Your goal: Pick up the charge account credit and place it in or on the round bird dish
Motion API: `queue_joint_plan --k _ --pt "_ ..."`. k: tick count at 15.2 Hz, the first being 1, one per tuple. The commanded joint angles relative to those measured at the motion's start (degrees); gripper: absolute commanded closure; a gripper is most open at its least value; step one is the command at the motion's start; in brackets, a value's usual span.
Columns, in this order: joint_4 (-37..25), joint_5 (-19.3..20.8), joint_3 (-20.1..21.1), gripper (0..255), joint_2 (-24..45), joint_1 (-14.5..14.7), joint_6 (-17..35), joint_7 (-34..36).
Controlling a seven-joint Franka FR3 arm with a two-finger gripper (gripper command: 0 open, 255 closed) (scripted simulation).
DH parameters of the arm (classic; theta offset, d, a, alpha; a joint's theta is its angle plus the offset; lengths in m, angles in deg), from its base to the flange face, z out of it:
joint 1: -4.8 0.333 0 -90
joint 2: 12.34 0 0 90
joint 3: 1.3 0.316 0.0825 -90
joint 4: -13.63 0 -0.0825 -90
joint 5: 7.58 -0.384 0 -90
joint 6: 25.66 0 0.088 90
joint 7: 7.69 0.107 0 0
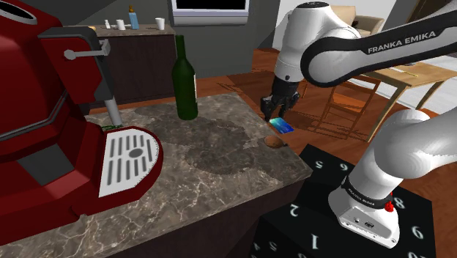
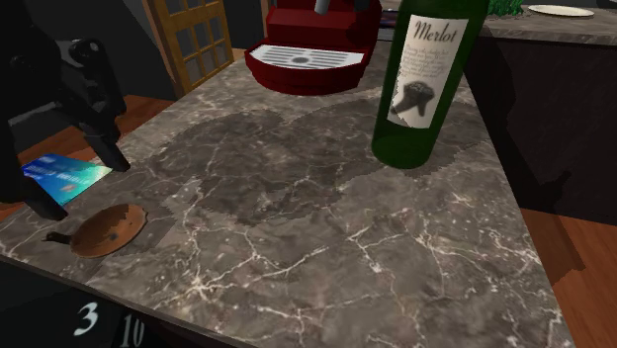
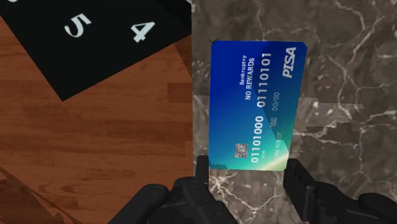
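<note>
now the black claw (image 3: 248, 167) pinches a blue-to-green card (image 3: 254, 95) near one short end, with a finger (image 3: 201, 168) pressed against each long edge, so most of the card sticks out past the fingertips. white print on the card reads "pisa" and "no rewards", and a small chip sits close to the gripped end. seen from the wrist, the card hangs just inside the rim of the dark marbled table (image 3: 343, 127), wholly above the stone and not above the wooden floor (image 3: 95, 146); it looks lifted off the surface rather than lying on it. a corner of the black stand (image 3: 114, 38) with white numbers shows beyond the floor. in the second exterior view a small round brown dish (image 2: 107, 229) with a short stub on one side rests on the table near the edge, just beside the card and apart from it. farther along the table a dark green bottle (image 2: 425, 79) labelled "merlot" stands upright, and a red coffee machine (image 2: 311, 40) with a white slotted tray sits at the far end, well apart from the dish.
</note>
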Motion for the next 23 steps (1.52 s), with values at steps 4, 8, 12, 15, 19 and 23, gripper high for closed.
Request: queue_joint_plan --k 4,8,12,15,19,23 --pt "2.97 -0.24 0.67 255 1.74 0.01 4.72 0.4" --pt "5.04 -0.36 1.28 255 3.65 -0.06 8.68 0.8" --pt "6.3 -0.39 1.72 255 5.14 -0.17 11.41 1.11" --pt "6.29 -0.39 1.73 255 5.15 -0.18 11.42 1.11" --pt "6.28 -0.39 1.72 0 5.16 -0.18 11.41 1.11" --pt "6.28 -0.39 1.72 0 5.16 -0.18 11.41 1.11"
